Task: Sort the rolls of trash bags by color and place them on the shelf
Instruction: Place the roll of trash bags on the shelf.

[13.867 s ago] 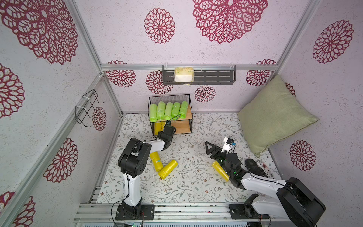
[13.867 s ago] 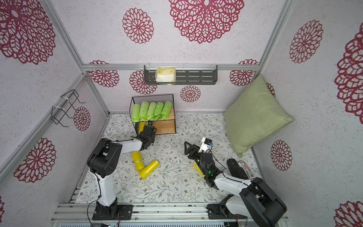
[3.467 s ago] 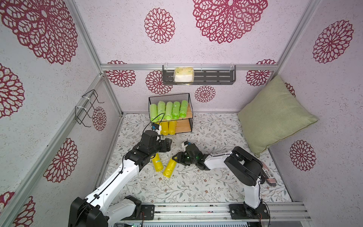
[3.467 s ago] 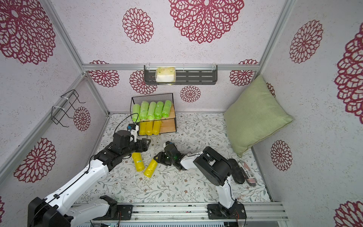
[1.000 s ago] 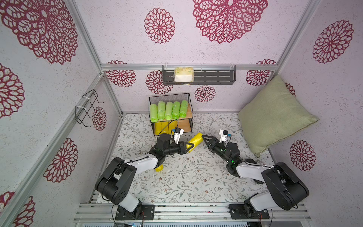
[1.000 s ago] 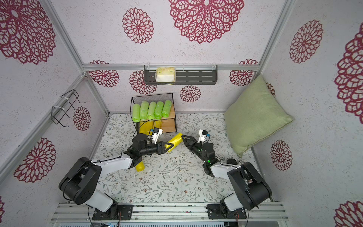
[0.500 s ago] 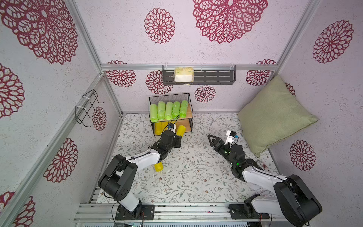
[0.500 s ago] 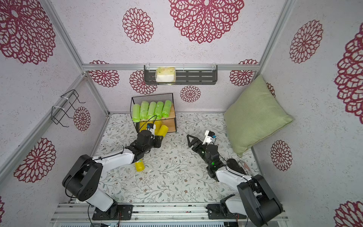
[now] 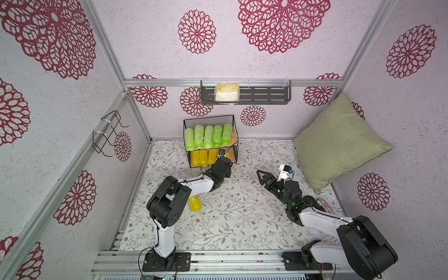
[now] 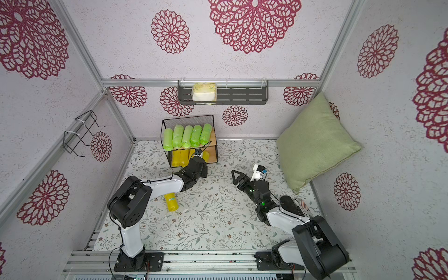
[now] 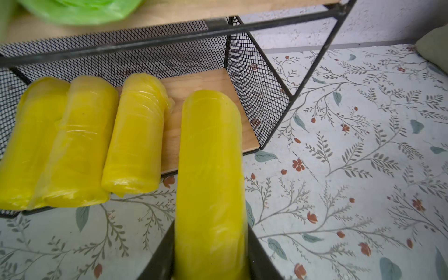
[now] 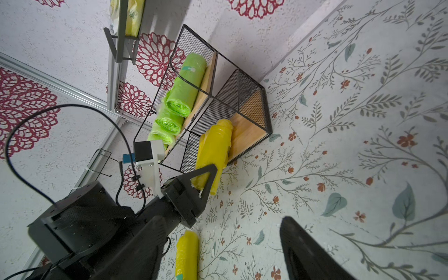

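Observation:
The shelf [image 9: 208, 118] [image 10: 188, 120] stands against the back wall. Several green rolls [image 9: 208, 136] [image 12: 186, 84] lie side by side on its top board. Three yellow rolls [image 11: 80, 140] [image 9: 203, 157] lie on the lower board. My left gripper [image 11: 209, 242] [image 9: 224, 160] is shut on a fourth yellow roll [image 11: 211, 169] [image 12: 214, 148], whose far end reaches over the free right part of that board. Another yellow roll [image 9: 194, 203] [image 12: 186, 254] lies on the floor under the left arm. My right gripper [image 9: 263, 177] [image 12: 225, 254] is open and holds nothing, right of the shelf.
A green pillow [image 9: 337, 143] leans in the back right corner. A dark wall rack [image 9: 266, 93] holds a pale packet above the shelf, and a wire hanger [image 9: 106, 133] sticks out of the left wall. A striped item [image 9: 324, 206] lies by the right arm.
The left gripper took the yellow roll from beside the right gripper and carried it back to the shelf's lower board. The right gripper opened and drew back to the right.

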